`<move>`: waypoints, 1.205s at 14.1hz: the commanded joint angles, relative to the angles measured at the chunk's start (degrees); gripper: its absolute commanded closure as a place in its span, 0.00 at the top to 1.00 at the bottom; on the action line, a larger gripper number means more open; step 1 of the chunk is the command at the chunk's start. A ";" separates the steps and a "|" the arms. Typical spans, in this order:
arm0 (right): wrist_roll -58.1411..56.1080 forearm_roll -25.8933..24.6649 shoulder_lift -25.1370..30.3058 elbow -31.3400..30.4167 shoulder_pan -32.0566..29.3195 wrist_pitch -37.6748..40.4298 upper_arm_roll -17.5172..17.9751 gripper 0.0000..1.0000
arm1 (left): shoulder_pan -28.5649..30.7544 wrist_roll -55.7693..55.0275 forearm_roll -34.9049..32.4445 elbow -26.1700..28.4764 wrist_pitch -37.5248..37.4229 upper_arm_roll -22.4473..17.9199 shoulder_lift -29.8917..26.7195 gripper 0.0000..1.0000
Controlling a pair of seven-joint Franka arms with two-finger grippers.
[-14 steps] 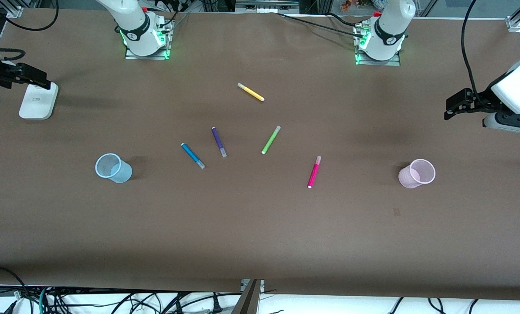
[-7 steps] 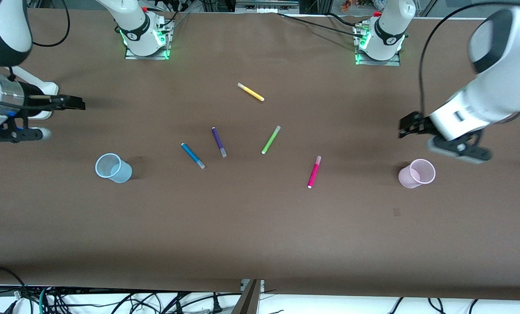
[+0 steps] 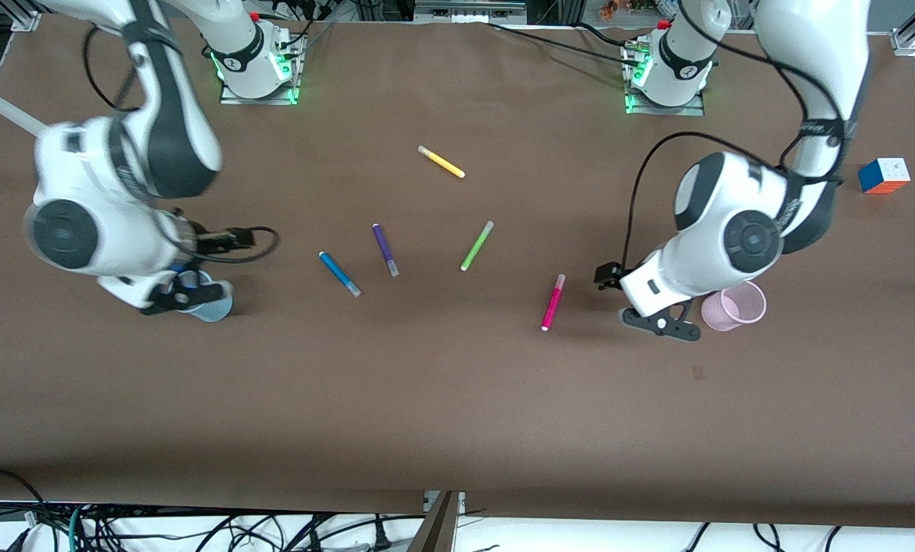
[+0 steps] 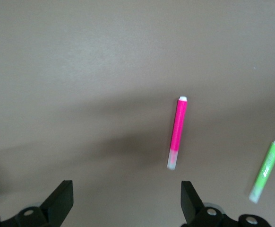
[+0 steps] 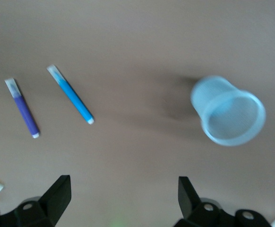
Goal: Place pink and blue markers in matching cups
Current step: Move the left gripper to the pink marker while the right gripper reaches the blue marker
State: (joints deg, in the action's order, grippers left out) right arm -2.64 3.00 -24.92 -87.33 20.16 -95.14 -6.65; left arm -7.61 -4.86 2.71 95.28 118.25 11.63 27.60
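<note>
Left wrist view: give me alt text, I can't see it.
Open left gripper hangs over bare brown table, empty. A pink marker lies flat just ahead of it, a green marker at the frame's edge.

brown table [image 3: 457, 414], markers [image 3: 551, 302], cups [image 3: 735, 306], cube [image 3: 883, 175]

The right arm [image 3: 120, 207] hides most of the blue cup [image 3: 215, 305]; the arm seems motion-blurred.

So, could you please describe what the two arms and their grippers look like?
Both arms are glossy white with dark grey joints and black cables looped alongside. The left gripper and right gripper have black wedge-shaped fingers. Green lights glow at both bases.
</note>
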 commanded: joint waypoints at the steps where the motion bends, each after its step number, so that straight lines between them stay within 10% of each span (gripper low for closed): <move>1: -1.23 0.61 -3.89 0.24 3.91 -5.91 -0.20 1.00 | -4.33 -5.92 -3.31 9.18 12.38 -0.38 -1.41 1.00; 9: -2.11 0.61 -13.39 -4.32 11.21 -25.95 -0.20 1.00 | -9.26 -20.61 -18.69 14.06 23.52 -0.29 4.12 1.00; 17: -3.08 0.61 -14.19 -8.63 12.00 -35.01 -0.11 1.00 | -9.53 -25.27 -19.49 14.50 25.45 -0.11 7.02 0.88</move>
State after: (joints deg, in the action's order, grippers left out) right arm -4.78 3.00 -39.94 -92.96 31.39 -127.05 -6.55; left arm -16.55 -26.95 -15.07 109.59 142.57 11.80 34.01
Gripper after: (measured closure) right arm 0.000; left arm 0.040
